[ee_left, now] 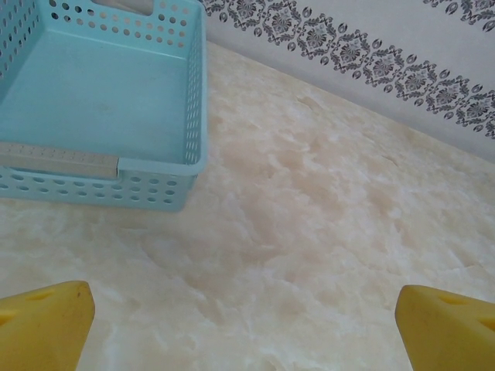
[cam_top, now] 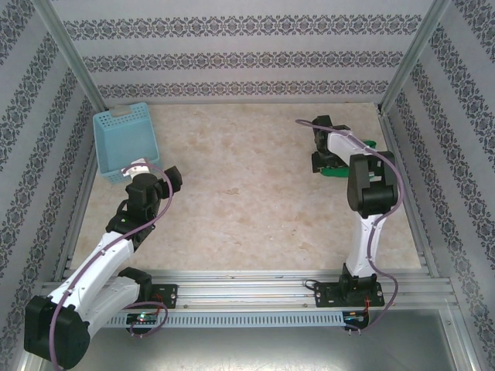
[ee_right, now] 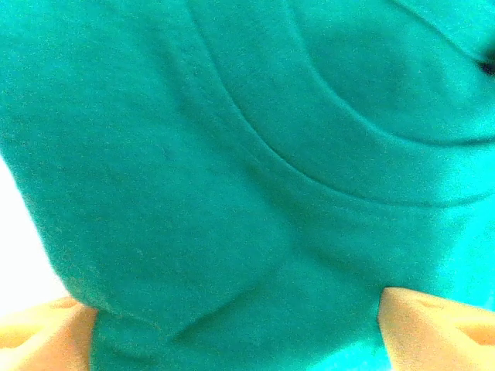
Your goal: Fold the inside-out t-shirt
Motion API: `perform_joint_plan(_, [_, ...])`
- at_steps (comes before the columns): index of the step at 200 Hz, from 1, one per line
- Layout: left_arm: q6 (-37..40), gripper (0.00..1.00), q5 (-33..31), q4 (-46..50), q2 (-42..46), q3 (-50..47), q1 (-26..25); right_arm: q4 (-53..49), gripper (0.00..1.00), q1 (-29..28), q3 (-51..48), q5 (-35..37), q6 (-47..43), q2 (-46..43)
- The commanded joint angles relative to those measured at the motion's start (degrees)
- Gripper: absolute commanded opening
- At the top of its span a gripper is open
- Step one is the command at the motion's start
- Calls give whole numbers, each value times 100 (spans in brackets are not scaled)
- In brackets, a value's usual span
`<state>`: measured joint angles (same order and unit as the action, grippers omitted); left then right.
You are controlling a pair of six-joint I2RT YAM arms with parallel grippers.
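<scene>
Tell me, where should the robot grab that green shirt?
Probably the raised fold along the seam, from above with the right gripper: the shirt lies bunched, an edge shows at the left, and the open gripper straddles the cloth.

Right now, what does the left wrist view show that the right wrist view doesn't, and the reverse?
Left wrist: the light blue basket on the marbled table, with the patterned wall behind. Right wrist: the green t-shirt close up, with a curved seam. Both: yellow fingers spread wide at the bottom corners, the left fingers and the right fingers.
</scene>
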<state>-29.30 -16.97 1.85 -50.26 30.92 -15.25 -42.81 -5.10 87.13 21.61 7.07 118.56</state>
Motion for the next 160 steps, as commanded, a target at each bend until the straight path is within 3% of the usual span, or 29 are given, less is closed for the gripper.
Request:
perform_joint_plan(1, [222,100,-53,-42,14,-2,57,330,87,84,-424,-222,-19,-901])
perform_joint_plan(33, [170,100,-18,-113,-6,-87,57,804,88,206,-1116,-827,558,-1477])
perform_joint_plan(57, [160,100,2,-141,-10,-126,60,727,88,413,-1180,-1004,990,-1409])
perform_joint_plan(91, [237,100,-13,-116,-5,-96,63,95,88,692,-583,-836,1161,-590])
perform_joint_plan(160, [278,100,-60,30,54,-118,57,-248,88,1076,1051,-542,451,756])
